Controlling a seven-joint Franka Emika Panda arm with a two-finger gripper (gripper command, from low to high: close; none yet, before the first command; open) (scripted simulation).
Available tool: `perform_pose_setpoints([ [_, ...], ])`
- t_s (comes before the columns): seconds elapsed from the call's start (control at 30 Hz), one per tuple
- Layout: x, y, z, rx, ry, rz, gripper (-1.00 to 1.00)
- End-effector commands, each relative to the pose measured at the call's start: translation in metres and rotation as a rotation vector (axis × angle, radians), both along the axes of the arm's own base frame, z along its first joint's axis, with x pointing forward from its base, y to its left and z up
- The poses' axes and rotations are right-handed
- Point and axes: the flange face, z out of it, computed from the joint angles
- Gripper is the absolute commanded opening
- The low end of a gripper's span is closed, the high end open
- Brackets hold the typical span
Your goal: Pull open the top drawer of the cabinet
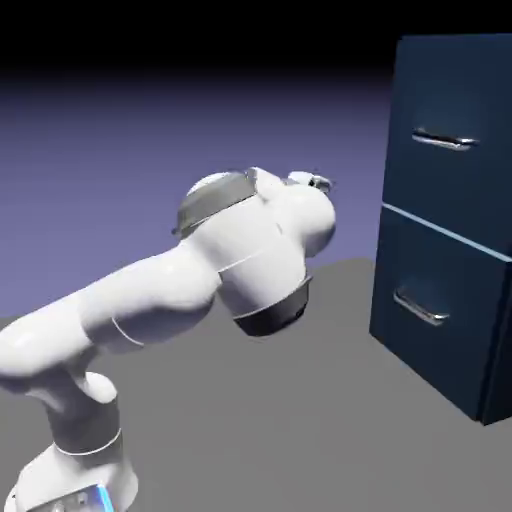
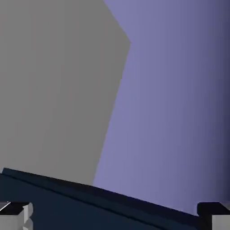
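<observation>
Backdrop and Cabinet, Drawers Closed

Blue-violet backdrop (image 1: 120, 160), exterior view: top drawer (image 1: 450, 100) closed, in the upper half of the cabinet (image 1: 388, 150); the arm (image 1: 250, 250) stands apart from it, presumably for approach.

Hand view: fingers (image 2: 17, 216) spread, holding nothing.

The cabinet (image 1: 440, 220) runs off the exterior view's right edge. The claw (image 1: 318, 183) is mostly hidden behind the arm (image 1: 260, 230) there, its fingertips too small to tell. The hand view's bottom edge cuts off both fingertips (image 2: 15, 220).
</observation>
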Motion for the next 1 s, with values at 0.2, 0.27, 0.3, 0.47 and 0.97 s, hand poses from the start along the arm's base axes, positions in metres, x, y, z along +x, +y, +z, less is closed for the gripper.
perform_pose_setpoints([
  [0.2, 0.039, -0.132, 0.119, 0.116, -0.346, -0.253, 0.00],
  [0.27, 0.041, -0.150, 0.131, 0.127, -0.381, -0.290, 0.00],
  [0.3, 0.050, -0.151, 0.131, 0.128, -0.381, -0.290, 0.00],
  [0.47, 0.091, -0.150, 0.131, 0.127, -0.381, -0.290, 0.00],
  [0.97, -0.043, -0.150, 0.131, 0.127, -0.381, -0.290, -1.00],
])
